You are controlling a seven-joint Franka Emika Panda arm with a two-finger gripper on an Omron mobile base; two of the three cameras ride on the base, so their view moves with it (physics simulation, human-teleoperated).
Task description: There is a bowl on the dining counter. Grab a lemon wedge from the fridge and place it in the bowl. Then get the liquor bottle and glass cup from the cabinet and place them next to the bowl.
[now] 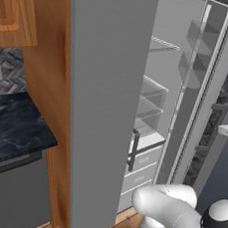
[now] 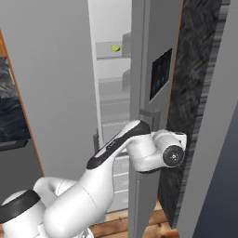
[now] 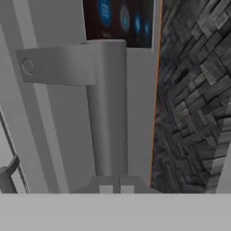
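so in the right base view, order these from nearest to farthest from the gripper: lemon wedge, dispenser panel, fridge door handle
1. fridge door handle, straight ahead of the shut gripper.
2. dispenser panel, above on the same door.
3. lemon wedge, farthest, up on a shelf inside the fridge.

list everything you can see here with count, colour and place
fridge: one, flat grey, fills the middle; one door swung open, pale shelves and clear bins inside
lemon wedge: one, yellow-green, on an upper shelf inside the fridge
dispenser panel: one, black, on the face of the open door
bar handle: one, grey, upright on that door, just below the panel
cabinet: one, orange-brown wood, upper left of the fridge
marble worktop: one, dark blue-black veined, left of the fridge
herringbone wall: dark grey, right of the fridge
wooden floor: brown, at the fridge's foot
arm: one, white with dark joints, reaching to the door
gripper: one, shut, at the handle, below its top bracket
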